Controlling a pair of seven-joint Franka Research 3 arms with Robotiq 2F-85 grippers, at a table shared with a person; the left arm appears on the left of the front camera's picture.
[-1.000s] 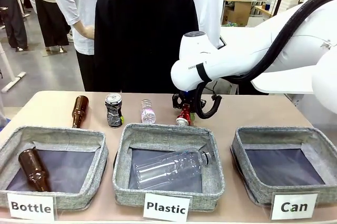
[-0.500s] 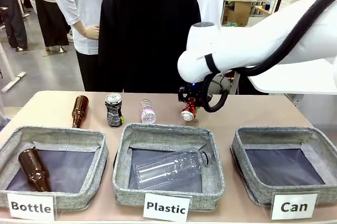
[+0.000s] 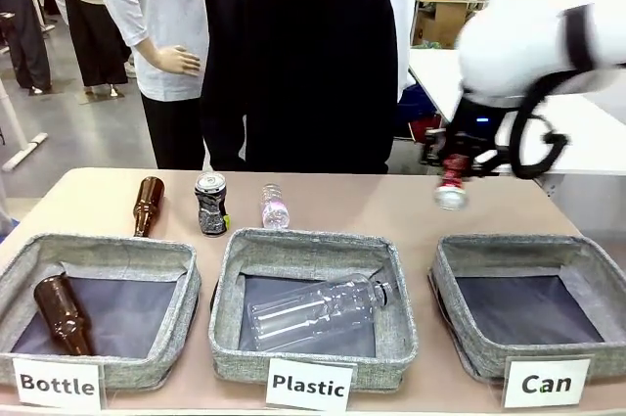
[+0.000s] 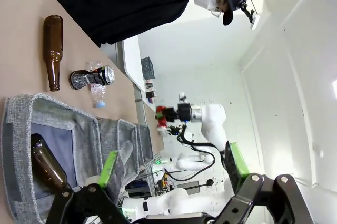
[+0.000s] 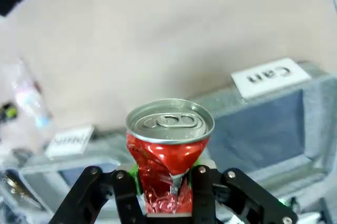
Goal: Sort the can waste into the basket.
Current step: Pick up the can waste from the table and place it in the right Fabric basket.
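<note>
My right gripper [image 3: 452,173] is shut on the crushed red can [image 3: 452,184], which hangs in the air above the table, just beyond the far left corner of the grey "Can" basket [image 3: 577,249]. The right wrist view shows the red can [image 5: 167,149] between the fingers, silver top toward the camera, with the "Can" basket [image 5: 263,129] behind it. The dark grey-black can [image 3: 210,204] stands on the table behind the baskets, between a brown bottle and a small plastic bottle. My left gripper [image 4: 171,174] is open, holding nothing, above the left side of the table.
The "Plastic" basket [image 3: 313,252] in the middle holds a clear bottle. The "Bottle" basket [image 3: 98,257] on the left holds a brown bottle. Behind them lie a brown bottle [image 3: 148,205] and a small clear bottle [image 3: 275,207]. A person in black stands at the far edge.
My right arm has lifted the red can off the table behind the middle basket and carried it right, toward the "Can" basket.
</note>
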